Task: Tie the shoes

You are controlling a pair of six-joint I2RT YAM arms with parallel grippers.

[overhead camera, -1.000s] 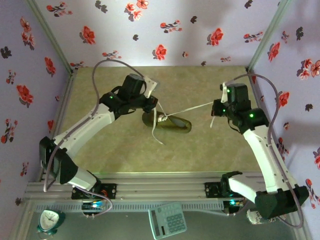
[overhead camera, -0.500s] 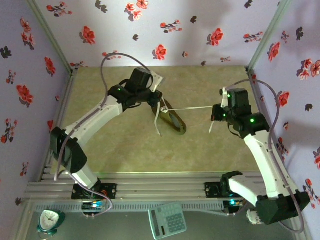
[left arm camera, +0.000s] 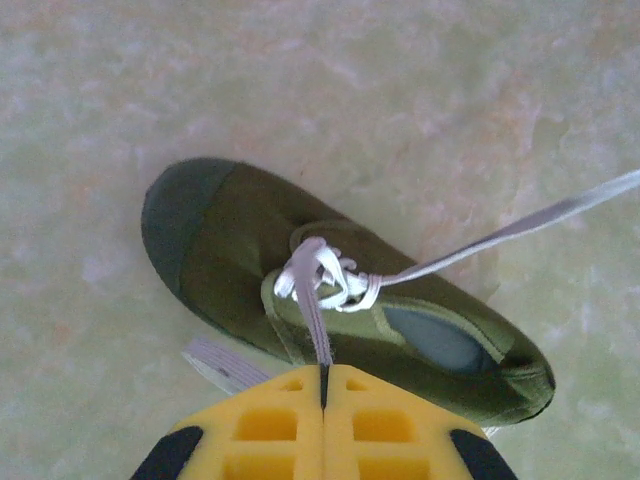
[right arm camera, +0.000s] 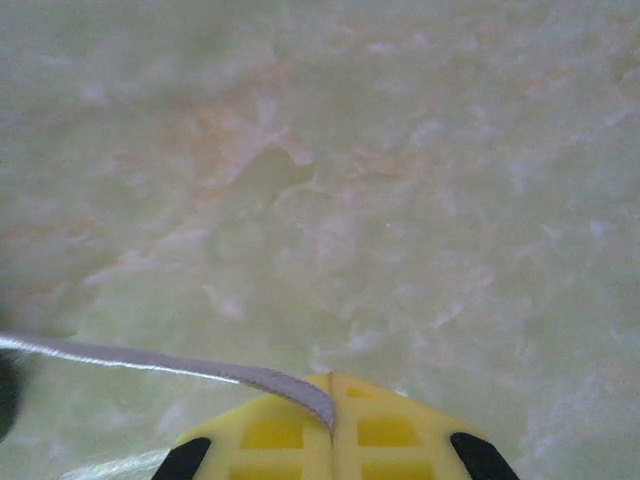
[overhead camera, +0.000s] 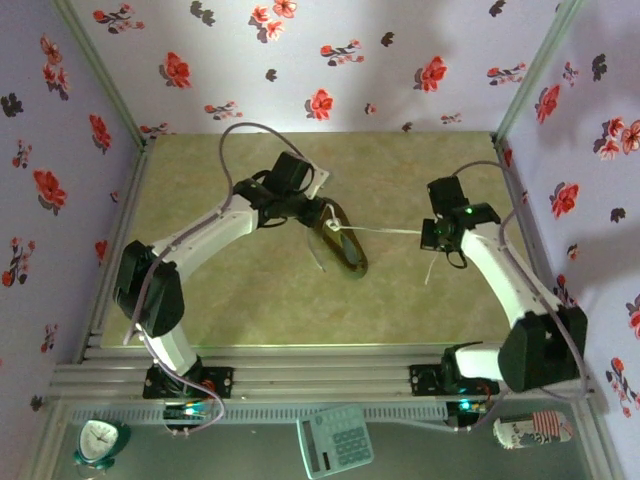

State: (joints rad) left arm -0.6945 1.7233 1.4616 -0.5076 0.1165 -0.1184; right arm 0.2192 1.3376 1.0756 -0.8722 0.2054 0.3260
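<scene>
Single olive-green shoe (overhead camera: 343, 242) lies mid-table, sole down, close to the centre, between the two arms. Its long axis runs diagonally: the dark toe cap points to the far left and the heel to the near right, with the opening toward the heel end. The white laces (left arm camera: 325, 280) are crossed in a small knot over the tongue. Left gripper (overhead camera: 320, 207) sits just over the toe end, its yellow fingers (left arm camera: 270, 425) pinched closed on one lace strand running straight up from the knot. Right gripper (overhead camera: 432, 235) is well to the right, clamped closed on the other strand (right arm camera: 150, 360), which is pulled taut across. The table (overhead camera: 250, 290) has a pale green-beige marbled top. The walls (overhead camera: 400, 40) are lilac with red and dark flowers. A calculator (overhead camera: 335, 440) and small clock (overhead camera: 100, 440) sit on the near ledge.
</scene>
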